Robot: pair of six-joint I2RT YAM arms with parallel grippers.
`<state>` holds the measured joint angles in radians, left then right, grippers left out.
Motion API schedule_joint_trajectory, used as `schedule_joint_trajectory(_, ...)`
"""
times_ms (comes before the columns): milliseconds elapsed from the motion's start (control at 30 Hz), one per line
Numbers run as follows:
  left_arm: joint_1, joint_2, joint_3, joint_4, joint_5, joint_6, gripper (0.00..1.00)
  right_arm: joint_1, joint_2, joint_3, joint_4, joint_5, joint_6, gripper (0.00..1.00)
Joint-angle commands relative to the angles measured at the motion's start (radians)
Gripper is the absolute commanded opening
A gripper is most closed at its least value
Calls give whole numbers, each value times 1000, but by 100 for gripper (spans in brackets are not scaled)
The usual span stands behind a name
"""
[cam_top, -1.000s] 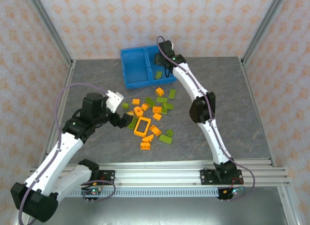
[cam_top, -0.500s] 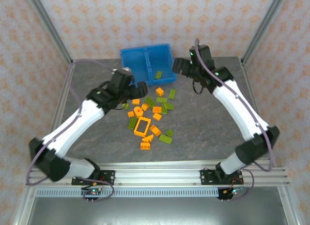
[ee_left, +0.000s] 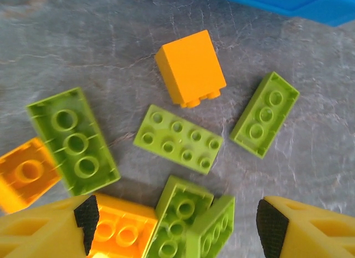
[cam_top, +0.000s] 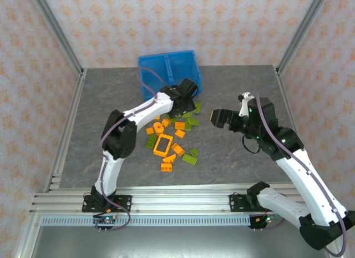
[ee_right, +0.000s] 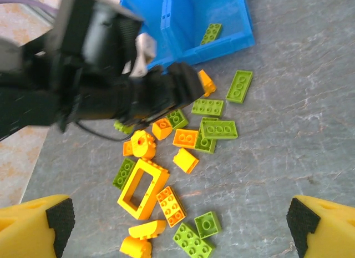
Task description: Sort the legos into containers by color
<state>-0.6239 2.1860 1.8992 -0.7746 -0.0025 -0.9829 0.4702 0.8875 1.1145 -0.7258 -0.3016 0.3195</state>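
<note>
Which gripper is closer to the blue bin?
Left. The left gripper hovers over bricks just in front of the blue bin; the right gripper is farther away, right of them.

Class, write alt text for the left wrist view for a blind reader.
The open left gripper hangs above loose lime green and orange legos on a gray table. One orange brick lies beyond a flat green plate; a blue bin edge crosses the top.
</note>
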Motion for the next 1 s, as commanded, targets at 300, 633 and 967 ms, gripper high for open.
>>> schedule_joint_trajectory(300,16,215,287,-103,-157,-136,72,2,-45,26,-60,21,-31,99)
schedule_joint_trajectory(633,39,324,386,-118,-136,-78,65,2,-41,31,-57,39,-40,99)
schedule_joint_trajectory(967,44,344,400,-134,-159,-47,44,2,-43,42,-80,54,-29,99)
